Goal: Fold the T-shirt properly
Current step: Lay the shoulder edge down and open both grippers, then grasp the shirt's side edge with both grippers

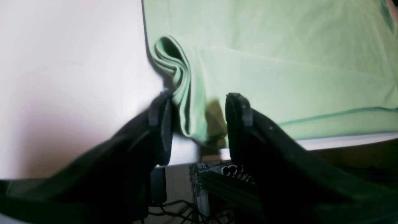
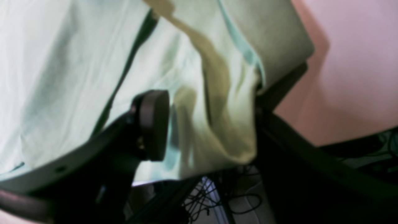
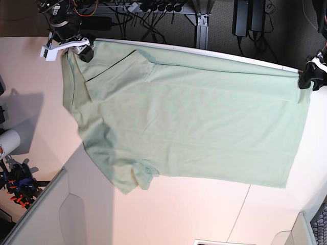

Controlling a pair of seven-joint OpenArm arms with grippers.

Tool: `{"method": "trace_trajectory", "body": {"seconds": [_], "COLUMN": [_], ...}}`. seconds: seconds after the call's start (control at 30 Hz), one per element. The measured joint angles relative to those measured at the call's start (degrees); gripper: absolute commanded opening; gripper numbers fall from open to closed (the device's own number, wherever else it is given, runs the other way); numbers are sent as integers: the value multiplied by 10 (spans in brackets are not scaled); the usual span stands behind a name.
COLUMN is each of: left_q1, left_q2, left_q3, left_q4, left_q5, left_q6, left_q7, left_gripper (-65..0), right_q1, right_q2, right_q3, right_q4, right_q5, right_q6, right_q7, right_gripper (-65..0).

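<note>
From where I stand, the T-shirt [image 3: 194, 117] is spread across the table [image 3: 204, 212], a wide pale-green sheet reaching from one hand to the other, with its near-edge corners at the two grippers. The left gripper [image 1: 199, 127] is at one corner, its fingers standing apart on either side of a bunched, pleated bit of cloth; the right gripper [image 2: 211, 130] is at the other corner, also parted, with a thicker gathered fold between its fingers. Between the two hands the shirt's edge runs along the table's edge, and a flap of cloth lies doubled over beside it. Out from the right hand, on the far side of the shirt, a crumpled piece pokes out over the bare tabletop. Just past the table's edge, below the left hand in its own wrist view, there are dark cables [image 1: 180, 208] and a metal rail [image 1: 200, 186]. More tangled wires show under the right hand. The right wrist view is blurry up close, so the cloth may be touching one of those fingers, though I couldn't swear to it. The left arm is mostly cut off in the base view.
</note>
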Motion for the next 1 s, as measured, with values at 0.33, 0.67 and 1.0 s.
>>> {"method": "trace_trajectory", "body": {"seconds": [0.33, 0.67, 1.0], "left_q1": [15, -168, -503], "left_q2": [-5, -38, -23], "left_q3": [-108, 7, 216], "left_q4": [72, 82, -397], "left_q5": [-44, 89, 207], "left_q6": [2, 9, 59], "left_q7": [30, -41, -142], "left_gripper": [-343, -344, -344], "right_q1": [0, 31, 14], "right_q2": [18, 56, 57], "right_q3": [89, 92, 92], "right_q4": [43, 44, 43], "right_q5": [4, 6, 2], "right_q6": [0, 0, 1], "right_q7": [1, 2, 1], "right_gripper": [-320, -320, -320]}}
